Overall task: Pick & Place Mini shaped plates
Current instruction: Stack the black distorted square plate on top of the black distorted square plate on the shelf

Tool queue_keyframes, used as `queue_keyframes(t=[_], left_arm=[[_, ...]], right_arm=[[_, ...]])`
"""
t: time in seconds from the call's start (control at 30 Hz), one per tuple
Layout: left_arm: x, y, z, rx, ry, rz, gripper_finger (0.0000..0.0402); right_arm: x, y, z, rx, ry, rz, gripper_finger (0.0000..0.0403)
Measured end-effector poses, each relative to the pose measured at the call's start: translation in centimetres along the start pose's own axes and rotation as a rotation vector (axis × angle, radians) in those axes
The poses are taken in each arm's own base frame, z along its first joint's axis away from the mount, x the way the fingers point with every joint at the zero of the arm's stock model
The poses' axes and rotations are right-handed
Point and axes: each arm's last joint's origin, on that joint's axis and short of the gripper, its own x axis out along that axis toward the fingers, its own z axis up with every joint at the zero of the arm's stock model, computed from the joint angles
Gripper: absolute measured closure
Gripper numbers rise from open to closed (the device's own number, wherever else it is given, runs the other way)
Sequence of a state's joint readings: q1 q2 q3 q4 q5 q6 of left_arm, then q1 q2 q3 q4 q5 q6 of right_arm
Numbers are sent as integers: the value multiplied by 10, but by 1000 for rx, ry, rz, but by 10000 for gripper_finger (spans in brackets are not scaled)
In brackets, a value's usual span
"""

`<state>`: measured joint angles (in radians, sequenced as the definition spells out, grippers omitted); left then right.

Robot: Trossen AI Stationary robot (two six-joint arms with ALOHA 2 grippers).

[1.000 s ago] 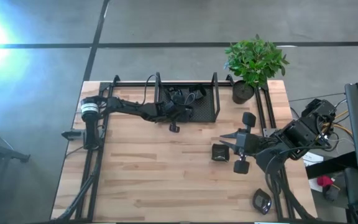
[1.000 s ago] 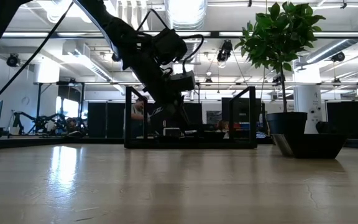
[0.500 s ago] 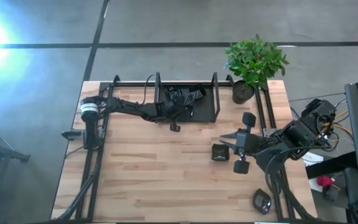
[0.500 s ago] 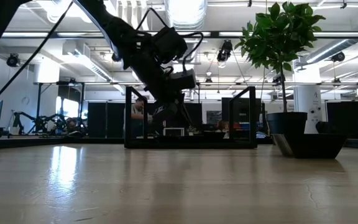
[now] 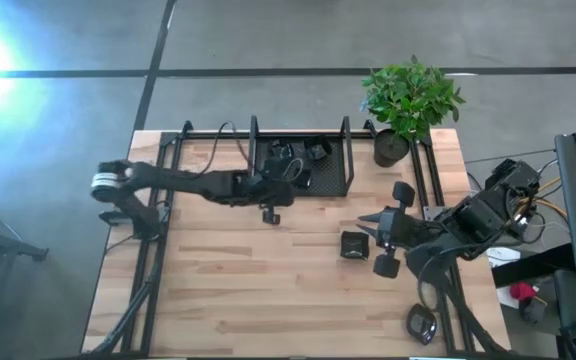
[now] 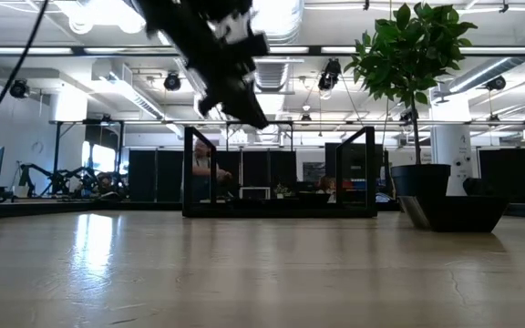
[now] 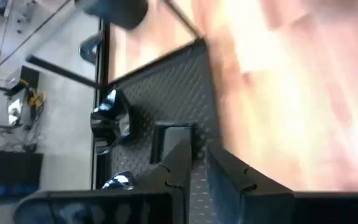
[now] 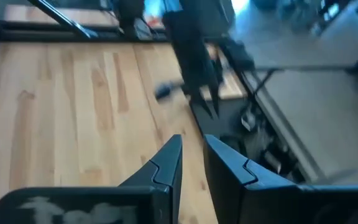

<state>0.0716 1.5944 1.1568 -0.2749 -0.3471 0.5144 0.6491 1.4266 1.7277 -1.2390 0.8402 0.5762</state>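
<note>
While my left gripper (image 5: 290,184) is hovering over the mesh tray (image 5: 336,178), fingers nearly pressed together and empty, my right gripper (image 5: 361,224) is waiting, narrowed, beside a small plate (image 5: 353,245).

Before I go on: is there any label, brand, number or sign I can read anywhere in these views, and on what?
None can be read.
Mini shaped plates, mesh tray and plant pot: no print shows.
Left gripper: no markings visible; right gripper: white marks on a finger, too blurred to read.
Room behind the table in the low view: too small to read.
</note>
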Motion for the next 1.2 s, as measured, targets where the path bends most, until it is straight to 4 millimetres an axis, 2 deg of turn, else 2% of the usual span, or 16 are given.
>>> queue_keyframes(t=[0.3,0.53,0.83,0.97,1.2], left_arm=[[-87,-13,22,-47,-158,32,356],[-133,-18,27,-41,-265,53,356],[-157,-16,23,-43,-292,92,356],[-160,-15,22,-44,-296,93,356],[-160,-16,20,-41,-279,86,356]], right_arm=[[31,12,-43,140,122,-105,342],[56,9,-67,333,229,-176,329],[91,-12,-80,504,428,-247,278],[113,-28,-92,598,613,-248,273],[149,-54,-116,582,738,-235,277]])
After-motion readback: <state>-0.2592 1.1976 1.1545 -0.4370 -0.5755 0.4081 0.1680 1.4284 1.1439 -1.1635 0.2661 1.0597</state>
